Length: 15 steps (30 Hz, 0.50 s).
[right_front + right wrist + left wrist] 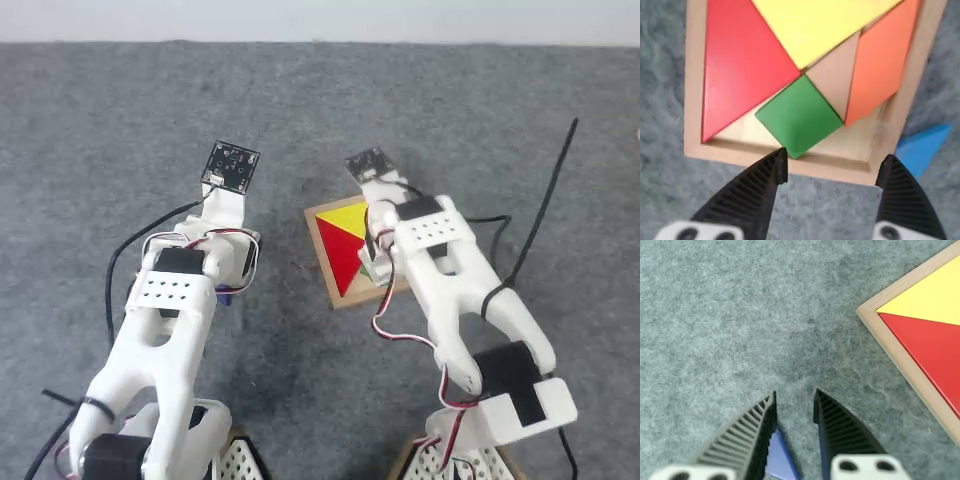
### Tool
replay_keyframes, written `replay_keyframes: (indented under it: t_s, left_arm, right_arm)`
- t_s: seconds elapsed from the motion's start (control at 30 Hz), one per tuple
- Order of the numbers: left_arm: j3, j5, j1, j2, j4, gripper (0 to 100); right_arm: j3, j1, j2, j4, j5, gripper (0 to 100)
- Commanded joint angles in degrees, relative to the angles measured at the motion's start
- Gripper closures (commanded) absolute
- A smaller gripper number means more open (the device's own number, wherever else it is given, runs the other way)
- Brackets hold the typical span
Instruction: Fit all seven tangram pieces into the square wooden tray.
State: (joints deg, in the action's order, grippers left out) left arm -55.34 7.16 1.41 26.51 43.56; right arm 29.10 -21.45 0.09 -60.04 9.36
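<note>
I'm partway through the fill. In the right wrist view the tray [715, 150] takes the upper part of the frame, with the red triangle [740, 75], yellow triangle [825, 25], green square [799, 115] and orange piece [880, 65] already seated. Bare wood shows between them and along the lower rim. A light blue triangle [920, 147] lies on the carpet [715, 315] just outside the tray, at the right of that frame.

My right gripper [835, 155] hangs over the tray's lower rim, fingers spread wide and empty. My left gripper [795, 392], at the bottom of its frame, is part open and empty, with a dark blue piece [780, 462] on the carpet below it. The tray corner is at the upper right, apart from it.

I judge the next move is to pick that piece up, carry it across and turn it to match a gap, and the right arm needs to clear the tray first.
</note>
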Motion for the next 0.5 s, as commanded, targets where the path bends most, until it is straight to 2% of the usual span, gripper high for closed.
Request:
replay_keyframes:
  t_s: [0.0, 0.27, 0.47]
  left_arm:
    - [0.22, -0.09, -0.35, 0.18, -0.44, 87]
    - [0.04, -0.09, -0.35, 0.18, -0.53, 87]
    - [0.04, -0.09, -0.35, 0.18, -0.62, 87]
  right_arm:
    - [-1.05, 0.75, 0.84, 2.07, 0.88, 70.6]
    - [-8.62, 0.4, 12.0, 1.98, 0.88, 70.6]
    - [-10.64, 0.31, 10.51, 1.89, -0.35, 70.6]
